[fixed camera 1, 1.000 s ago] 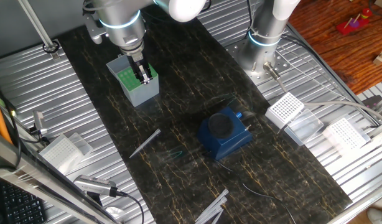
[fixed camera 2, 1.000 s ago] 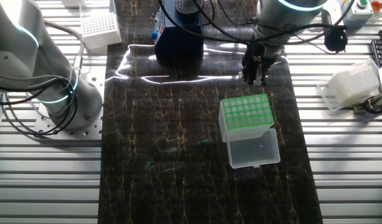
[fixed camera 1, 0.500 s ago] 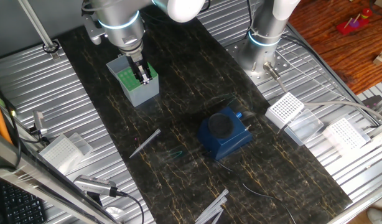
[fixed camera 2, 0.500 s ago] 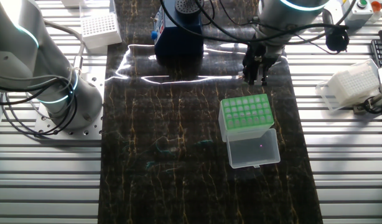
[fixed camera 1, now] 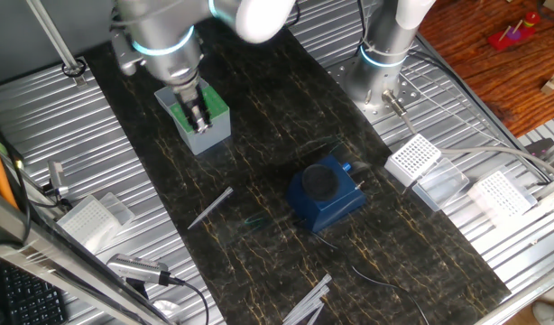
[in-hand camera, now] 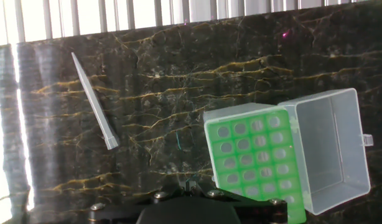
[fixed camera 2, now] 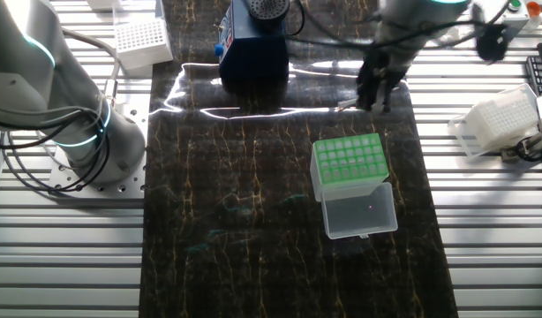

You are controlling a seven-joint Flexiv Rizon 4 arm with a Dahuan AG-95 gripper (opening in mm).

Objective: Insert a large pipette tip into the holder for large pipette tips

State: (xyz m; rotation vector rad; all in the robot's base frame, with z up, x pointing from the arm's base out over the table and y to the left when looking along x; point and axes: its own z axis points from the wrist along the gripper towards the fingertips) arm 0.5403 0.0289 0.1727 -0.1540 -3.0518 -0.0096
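Note:
The large pipette tip [fixed camera 1: 210, 207] lies flat on the dark mat and also shows at the upper left of the hand view [in-hand camera: 91, 99], tapering to a point away from the holder. The holder for large pipette tips [fixed camera 1: 216, 110] has a green grid top [fixed camera 2: 346, 161] [in-hand camera: 253, 162], and its clear lid [in-hand camera: 331, 149] is folded open beside it. My gripper [fixed camera 1: 198, 117] [fixed camera 2: 374, 95] hangs above the mat just past the holder's edge, on the side where the tip lies. In the hand view only its fingertips [in-hand camera: 190, 182] peek out. They sit close together with nothing between them.
A dark blue block with a round black top [fixed camera 1: 324, 191] [fixed camera 2: 253, 40] stands on the mat. White perforated racks [fixed camera 1: 412, 160] [fixed camera 2: 139, 40] sit off the mat on the ribbed metal table. A second arm's base [fixed camera 2: 77, 132] stands to one side. More tips [fixed camera 1: 304, 302] lie at the mat's near edge.
My gripper has shifted a little sideways along the holder's edge, and the arm above it has swung with it. The tip and the holder have stayed in place.

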